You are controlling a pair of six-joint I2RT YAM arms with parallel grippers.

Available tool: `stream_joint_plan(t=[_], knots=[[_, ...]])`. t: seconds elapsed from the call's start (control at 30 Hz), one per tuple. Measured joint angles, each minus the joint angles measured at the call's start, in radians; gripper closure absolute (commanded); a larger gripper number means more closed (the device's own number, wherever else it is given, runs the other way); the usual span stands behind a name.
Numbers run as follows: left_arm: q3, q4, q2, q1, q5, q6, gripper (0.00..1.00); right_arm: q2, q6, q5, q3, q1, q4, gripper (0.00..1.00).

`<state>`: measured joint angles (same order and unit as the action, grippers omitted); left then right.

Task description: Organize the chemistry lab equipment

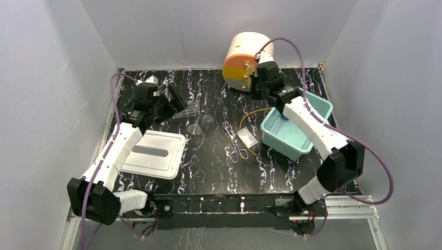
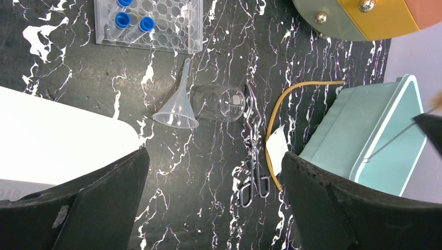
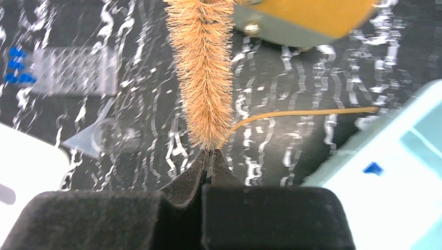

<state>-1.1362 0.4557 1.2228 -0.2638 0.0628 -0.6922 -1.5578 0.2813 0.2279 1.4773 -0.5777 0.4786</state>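
My right gripper (image 3: 210, 156) is shut on the wire stem of a tan bristle brush (image 3: 205, 73) and holds it in the air in front of the drawer unit; it also shows in the top view (image 1: 256, 78). My left gripper (image 2: 213, 208) is open and empty, high above the table at the back left (image 1: 171, 101). On the table lie a clear funnel (image 2: 176, 107), a clear beaker (image 2: 221, 102), a grid tube rack (image 2: 148, 23) with blue-capped tubes (image 2: 122, 20), metal scissors (image 2: 254, 156), tan tubing (image 2: 281, 104) and a small clear bag (image 2: 278, 146).
A teal bin (image 1: 318, 112) stands at the right under my right arm. A white lid (image 1: 154, 153) lies at the front left. The cream-and-orange round drawer unit (image 1: 245, 57) stands at the back centre. Grey walls close in three sides.
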Motion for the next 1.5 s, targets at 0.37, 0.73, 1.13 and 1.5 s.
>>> stream_joint_plan(t=[0.37, 0.73, 1.13, 1.5], knots=[[0.016, -0.007, 0.0, 0.0, 0.026, -0.004, 0.02, 0.142, 0.107, 0.051, -0.01, 0.314, 0.086, 0.96], [0.016, -0.007, 0.002, 0.0, 0.027, -0.007, 0.02, 0.188, 0.303, 0.009, -0.201, 0.475, 0.178, 0.95], [0.016, -0.008, 0.019, 0.0, 0.027, -0.007, 0.02, 0.083, 0.388, -0.163, -0.351, 0.499, 0.106, 0.95], [0.016, -0.008, 0.027, 0.0, 0.03, -0.006, 0.02, -0.056, 0.396, -0.208, -0.369, 0.499, 0.026, 0.88]])
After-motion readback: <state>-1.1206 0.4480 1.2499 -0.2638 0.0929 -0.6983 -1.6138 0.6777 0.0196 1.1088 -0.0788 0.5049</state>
